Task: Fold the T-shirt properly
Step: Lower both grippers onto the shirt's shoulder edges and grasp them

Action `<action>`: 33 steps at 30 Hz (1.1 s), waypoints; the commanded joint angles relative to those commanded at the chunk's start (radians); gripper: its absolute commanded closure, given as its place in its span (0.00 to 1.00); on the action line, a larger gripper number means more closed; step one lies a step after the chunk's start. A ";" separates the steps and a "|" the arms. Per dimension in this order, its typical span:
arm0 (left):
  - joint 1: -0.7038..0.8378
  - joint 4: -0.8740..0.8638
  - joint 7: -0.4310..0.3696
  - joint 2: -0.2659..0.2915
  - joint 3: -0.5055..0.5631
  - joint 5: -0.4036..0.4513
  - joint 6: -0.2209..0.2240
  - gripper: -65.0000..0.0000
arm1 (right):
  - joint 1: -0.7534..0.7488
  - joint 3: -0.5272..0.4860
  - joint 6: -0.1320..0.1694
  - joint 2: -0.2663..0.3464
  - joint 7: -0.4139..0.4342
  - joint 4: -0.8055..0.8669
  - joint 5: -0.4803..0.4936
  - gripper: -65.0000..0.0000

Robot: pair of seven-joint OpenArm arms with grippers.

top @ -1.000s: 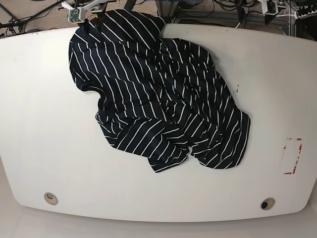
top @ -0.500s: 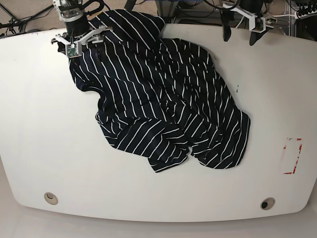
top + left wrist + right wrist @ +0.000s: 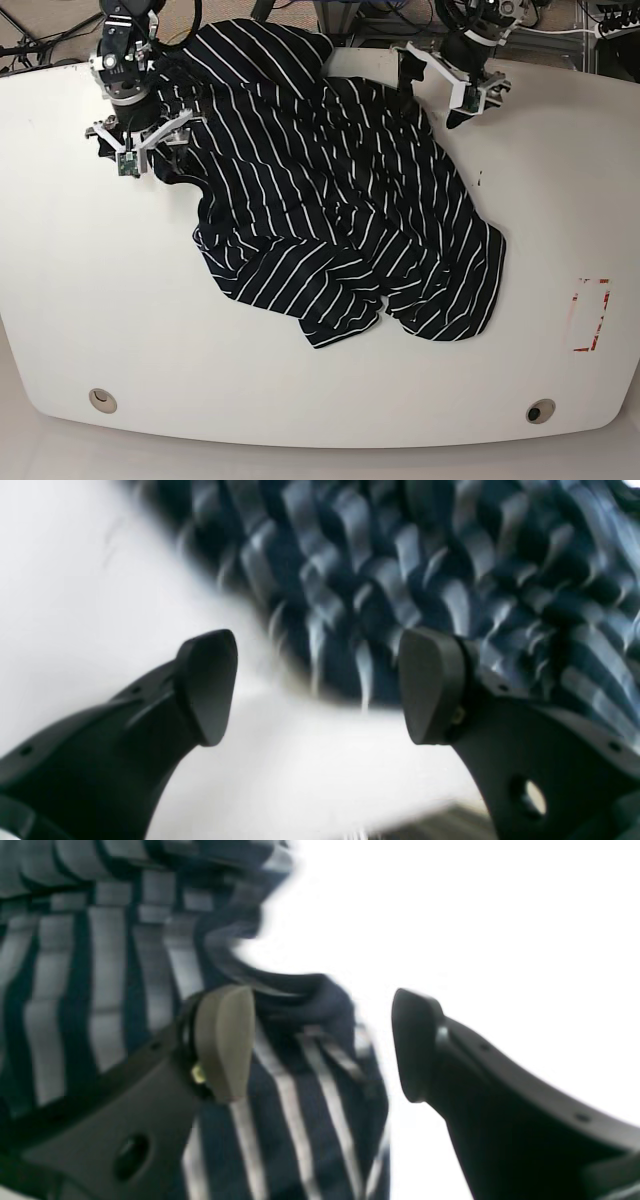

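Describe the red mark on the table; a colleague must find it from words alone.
Start at the white table with the striped T-shirt heaped mid-top. Look past its lower edge toward the base view's right rim. The red mark is a thin, broken rectangular outline, the only red there.

Crumpled T-shirt (image 3: 330, 210) on table (image 3: 560, 200)

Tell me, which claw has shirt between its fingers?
The right claw: a fold of the T-shirt lies between its fingers. The left claw frames mostly bare table.
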 joint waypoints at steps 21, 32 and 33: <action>-0.144 -0.130 0.169 0.006 0.084 -0.003 0.000 0.28 | 0.124 0.008 0.129 0.017 -0.064 -0.230 0.005 0.37; -0.178 -0.143 0.195 0.000 0.080 0.000 0.000 0.90 | 0.157 0.002 0.129 0.017 -0.072 -0.244 0.002 0.89; -0.181 -0.146 0.209 0.000 0.078 0.000 0.000 0.96 | 0.160 0.002 0.129 0.017 -0.072 -0.253 0.002 0.94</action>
